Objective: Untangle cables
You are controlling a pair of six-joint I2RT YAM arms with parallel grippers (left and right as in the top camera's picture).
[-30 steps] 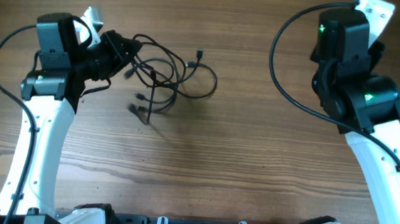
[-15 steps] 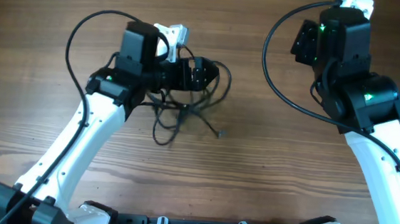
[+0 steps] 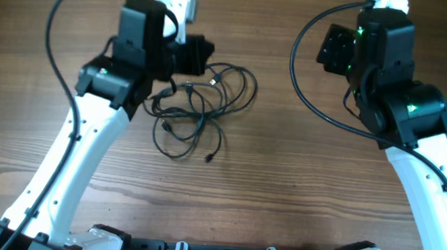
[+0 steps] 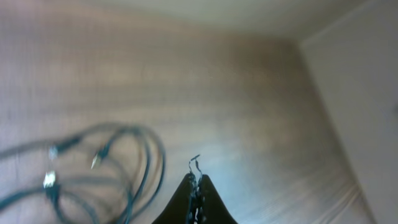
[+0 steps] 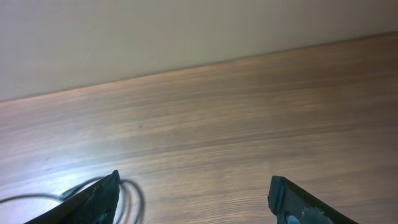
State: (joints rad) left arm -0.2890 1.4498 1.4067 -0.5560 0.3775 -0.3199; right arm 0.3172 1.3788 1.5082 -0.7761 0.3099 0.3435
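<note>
Left gripper [image 4: 196, 182] together; right gripper [image 5: 195, 182] farther back, apart; cables [image 3: 201, 110] in diagonal sprawl, far-right to near-left.

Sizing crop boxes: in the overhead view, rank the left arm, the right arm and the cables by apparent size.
1. left arm and right arm: much alike, so no clear ranking; both also stand higher, nearer the camera.
2. cables: clearly the smallest.

Overhead view evenly lit, sharp, faint shadows beside the cables [image 3: 201, 107]. Left wrist view heavily motion-blurred; right wrist view mildly soft
</note>
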